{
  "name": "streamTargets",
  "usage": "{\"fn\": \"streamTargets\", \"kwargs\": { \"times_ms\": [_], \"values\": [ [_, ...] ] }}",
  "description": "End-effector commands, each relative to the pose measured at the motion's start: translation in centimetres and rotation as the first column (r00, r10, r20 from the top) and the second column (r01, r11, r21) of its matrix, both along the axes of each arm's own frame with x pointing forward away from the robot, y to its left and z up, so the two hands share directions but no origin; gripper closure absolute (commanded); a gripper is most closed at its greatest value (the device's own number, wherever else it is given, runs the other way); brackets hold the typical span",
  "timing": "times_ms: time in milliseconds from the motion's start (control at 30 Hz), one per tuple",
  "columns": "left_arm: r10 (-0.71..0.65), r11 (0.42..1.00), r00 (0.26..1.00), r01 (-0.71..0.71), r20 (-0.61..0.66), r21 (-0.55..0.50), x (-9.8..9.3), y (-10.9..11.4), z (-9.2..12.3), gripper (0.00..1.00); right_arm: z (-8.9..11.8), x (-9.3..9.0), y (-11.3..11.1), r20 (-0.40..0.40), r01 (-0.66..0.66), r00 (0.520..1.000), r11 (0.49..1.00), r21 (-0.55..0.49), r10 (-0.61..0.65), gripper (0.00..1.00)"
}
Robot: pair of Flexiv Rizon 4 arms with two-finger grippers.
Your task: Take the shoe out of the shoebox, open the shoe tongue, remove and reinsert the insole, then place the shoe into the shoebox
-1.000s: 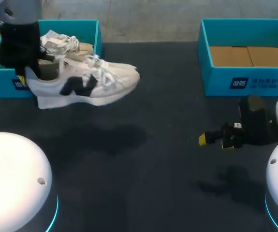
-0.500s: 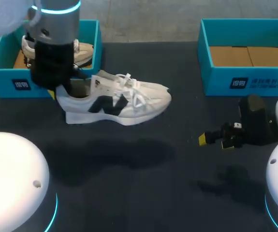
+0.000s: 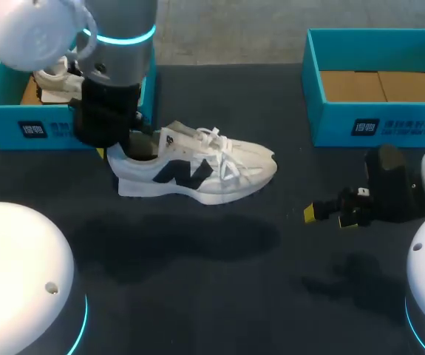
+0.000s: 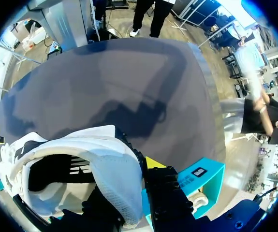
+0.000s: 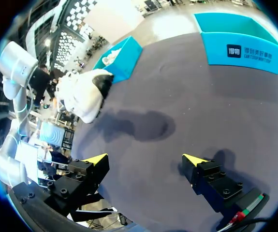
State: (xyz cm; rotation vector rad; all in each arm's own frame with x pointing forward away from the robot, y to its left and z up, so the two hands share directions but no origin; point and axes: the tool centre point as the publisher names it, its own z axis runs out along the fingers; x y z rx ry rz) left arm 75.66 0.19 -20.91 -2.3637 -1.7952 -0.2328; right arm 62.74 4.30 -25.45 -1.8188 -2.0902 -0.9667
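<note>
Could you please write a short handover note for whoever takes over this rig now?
Left gripper: shut on the white shoe at its heel, holding it above the table beside the left shoebox, where another shoe lies.
Right gripper: open, empty, near the right shoebox.
Done: shoe out of the box.
Left: open the tongue, remove and reinsert the insole, put the shoe back in the shoebox.

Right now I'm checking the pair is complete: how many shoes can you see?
2. One shoe hangs over the table, heel in the left claw; the other shoe lies in the left shoebox, partly hidden by the arm.
</note>
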Motion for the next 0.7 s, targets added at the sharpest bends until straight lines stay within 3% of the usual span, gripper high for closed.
{"fn": "streamTargets", "kwargs": {
  "times_ms": [33,433,700],
  "values": [
    [-0.009,1.000,1.000,0.009,0.005,0.018,0.6,-1.2,-2.8,1.00,0.1,-0.2,0.1,0.001,0.004,1.000,1.000,-0.004,-0.004,0.00],
    [-0.018,0.999,1.000,0.018,0.000,0.027,1.9,-1.7,-10.7,1.00,0.1,-0.2,0.1,0.001,0.004,1.000,1.000,-0.004,-0.004,0.00],
    [-0.009,0.999,1.000,0.010,-0.020,0.037,2.0,-2.3,-14.4,1.00,0.1,-0.2,0.1,0.001,0.004,1.000,1.000,-0.004,-0.004,0.00]
  ]
}}
